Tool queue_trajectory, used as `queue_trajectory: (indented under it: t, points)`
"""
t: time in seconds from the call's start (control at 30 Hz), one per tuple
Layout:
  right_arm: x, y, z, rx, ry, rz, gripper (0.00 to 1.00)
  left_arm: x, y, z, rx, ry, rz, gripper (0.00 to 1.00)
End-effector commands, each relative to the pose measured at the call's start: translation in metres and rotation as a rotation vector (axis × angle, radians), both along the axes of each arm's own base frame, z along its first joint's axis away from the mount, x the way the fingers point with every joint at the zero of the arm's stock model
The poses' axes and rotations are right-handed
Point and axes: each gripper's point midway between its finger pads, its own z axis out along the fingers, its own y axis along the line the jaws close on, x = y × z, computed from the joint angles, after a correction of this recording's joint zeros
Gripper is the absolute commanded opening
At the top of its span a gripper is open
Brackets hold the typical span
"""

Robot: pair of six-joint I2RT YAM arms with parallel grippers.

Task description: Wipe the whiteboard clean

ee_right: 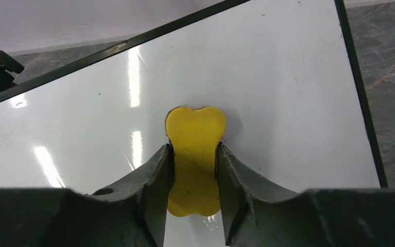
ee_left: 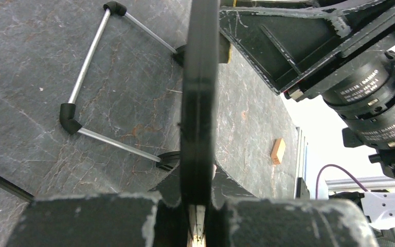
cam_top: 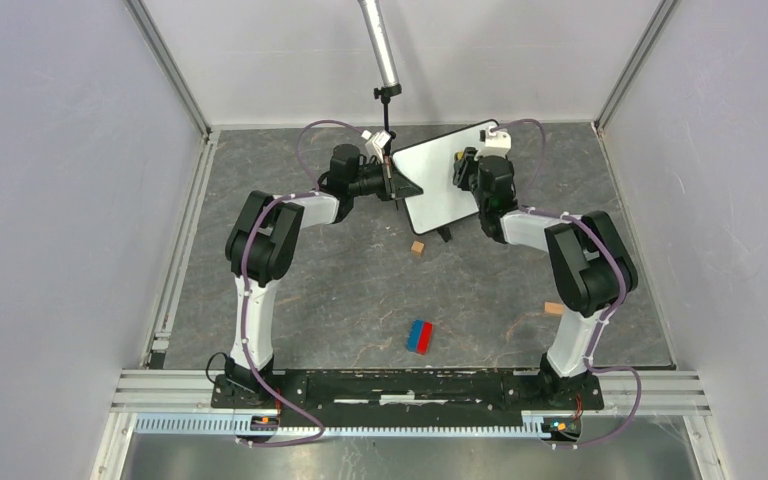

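The whiteboard [cam_top: 440, 172] stands tilted at the far middle of the table, its white face bare of writing; it fills the right wrist view [ee_right: 267, 77]. My left gripper [cam_top: 392, 183] is shut on the board's left edge, which shows edge-on as a black bar [ee_left: 199, 103] between the fingers. My right gripper [cam_top: 463, 170] is opening around a yellow bone-shaped eraser [ee_right: 195, 154] that sits flat against the board's face. The eraser is mostly hidden in the top view.
A red-and-blue block [cam_top: 420, 336] lies near the front middle. Small wooden blocks lie below the board [cam_top: 417, 247] and at the right [cam_top: 553, 309]. A wire stand [ee_left: 90, 77] lies behind the board. A metal pole [cam_top: 380, 45] hangs above.
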Motion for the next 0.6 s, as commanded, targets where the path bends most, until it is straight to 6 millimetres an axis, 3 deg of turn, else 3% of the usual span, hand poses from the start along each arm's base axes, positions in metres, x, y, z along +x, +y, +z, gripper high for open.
queue_trajectory:
  t: [0.0,0.1,0.2,0.27,0.43,0.57]
  points:
    - [-0.008,0.004,-0.026,0.010,0.086,0.117,0.46,-0.018,0.011,-0.061,0.105,0.257,0.055,0.02]
    - [0.003,0.000,-0.016,-0.024,0.137,0.145,0.63,-0.019,0.012,-0.060,0.106,0.254,0.054,0.02]
    - [-0.002,-0.010,-0.002,-0.038,0.110,0.127,0.79,-0.018,0.012,-0.059,0.105,0.251,0.055,0.02]
    - [-0.008,-0.011,0.004,-0.027,0.088,0.132,0.82,-0.018,0.012,-0.060,0.105,0.254,0.055,0.02]
    - [-0.008,-0.003,0.003,-0.004,0.106,0.167,0.75,-0.018,0.011,-0.061,0.105,0.257,0.055,0.02]
    - [-0.009,0.000,0.005,0.015,0.092,0.176,0.58,-0.018,0.010,-0.061,0.105,0.259,0.054,0.02]
